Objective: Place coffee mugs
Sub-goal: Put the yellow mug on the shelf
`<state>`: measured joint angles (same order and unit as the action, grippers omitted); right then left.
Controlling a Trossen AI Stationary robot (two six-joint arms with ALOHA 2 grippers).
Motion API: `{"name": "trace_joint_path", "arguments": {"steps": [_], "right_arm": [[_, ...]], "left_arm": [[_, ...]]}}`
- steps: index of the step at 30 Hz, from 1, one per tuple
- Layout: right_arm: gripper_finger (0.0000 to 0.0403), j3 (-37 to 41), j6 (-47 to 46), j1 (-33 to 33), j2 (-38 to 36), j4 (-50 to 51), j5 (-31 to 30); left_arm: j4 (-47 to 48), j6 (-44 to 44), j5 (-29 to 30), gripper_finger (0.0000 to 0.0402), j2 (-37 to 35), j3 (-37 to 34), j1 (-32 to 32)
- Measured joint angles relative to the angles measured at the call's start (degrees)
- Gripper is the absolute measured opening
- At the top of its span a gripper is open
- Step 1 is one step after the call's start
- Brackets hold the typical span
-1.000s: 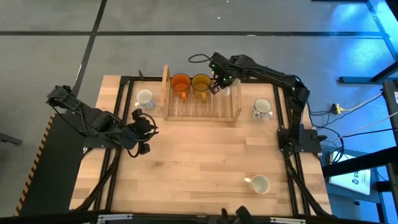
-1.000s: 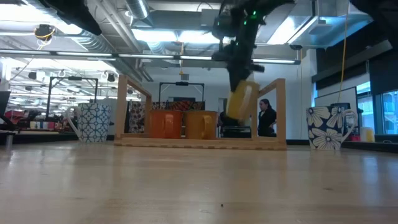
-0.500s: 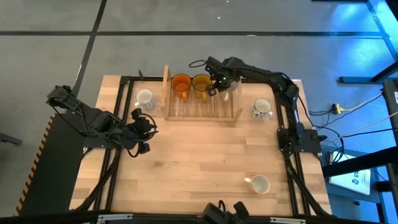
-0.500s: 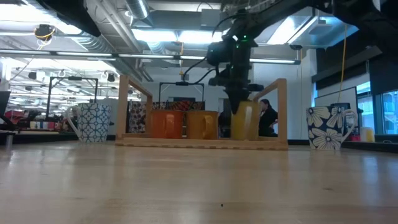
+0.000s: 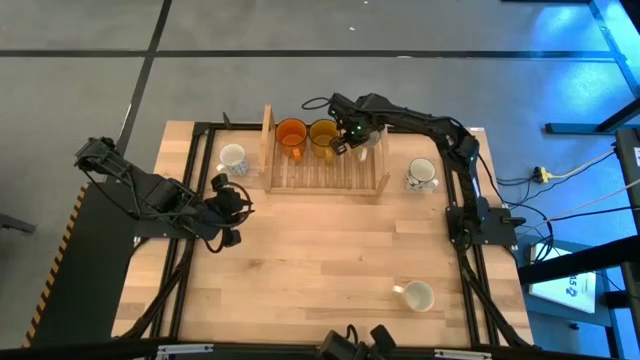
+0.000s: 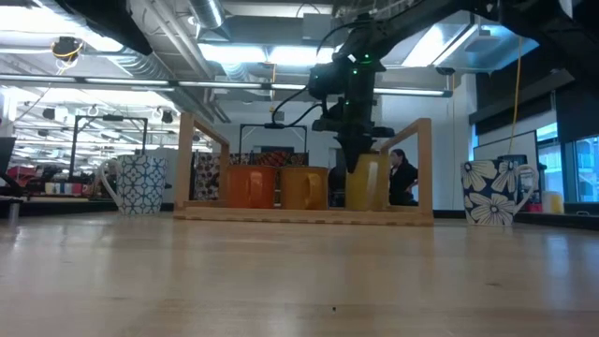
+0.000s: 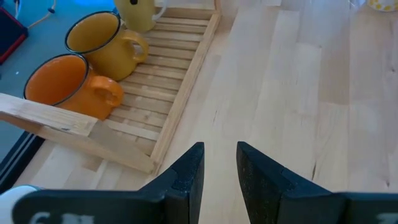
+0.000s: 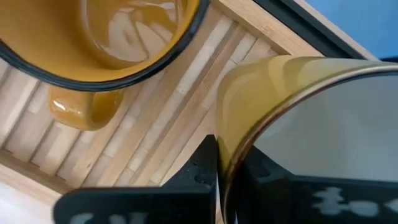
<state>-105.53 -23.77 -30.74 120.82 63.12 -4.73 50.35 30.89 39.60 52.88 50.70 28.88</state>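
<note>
A wooden slatted tray (image 5: 325,172) at the table's far side holds an orange mug (image 5: 290,133) and an amber mug (image 5: 323,133), both standing upright on its slats. My right gripper (image 5: 352,138) is over the tray, shut on a pale yellow mug (image 6: 368,183) right of the amber mug. My left gripper (image 5: 233,206) waits open and empty over the table's left part, its fingers a narrow gap apart (image 7: 219,171). A white patterned mug (image 5: 232,157) stands left of the tray, a flowered mug (image 5: 421,174) right of it, and a cream mug (image 5: 416,296) stands near the front right. My right gripper holds the pale yellow mug by its rim and wall (image 8: 227,144) on the side toward the amber mug, one finger (image 8: 200,169) outside and one finger (image 8: 268,177) inside. The fingers come from above, pointing down. The mug stands upright with its base on the tray's slats (image 6: 370,210).
The tray has tall end boards (image 6: 423,168) and free slats in front of the mugs. The amber mug (image 8: 124,37) stands close beside the held one. People and shelving show in the room beyond the table. The table's middle and front (image 5: 320,260) are bare wood.
My right gripper has gone down with the pale yellow mug. The mug hung tilted above the tray a second ago. It now stands upright on the slats beside the amber mug, still held.
</note>
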Motion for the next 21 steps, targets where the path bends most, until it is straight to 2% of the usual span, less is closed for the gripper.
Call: {"name": "trace_joint_path", "arguments": {"steps": [3,8,13,21], "right_arm": [[0.0005,0.0,1.1,0.5,0.1,-0.5,-1.1],[0.0005,0.0,0.4,0.8,0.5,-0.1,1.2],[0.0008,0.0,0.2,0.7,0.4,-0.2,0.8],[0.0034,0.0,-0.3,0.7,0.4,-1.2,-1.7]], "left_arm": [[0.0,0.0,0.0,0.0088,0.0,0.0,0.0],[0.0,0.0,0.0,0.0088,0.0,0.0,0.0],[0.0,0.0,0.0,0.0088,0.0,0.0,0.0],[0.0,0.1,0.0,0.0088,0.0,0.0,0.0]]}}
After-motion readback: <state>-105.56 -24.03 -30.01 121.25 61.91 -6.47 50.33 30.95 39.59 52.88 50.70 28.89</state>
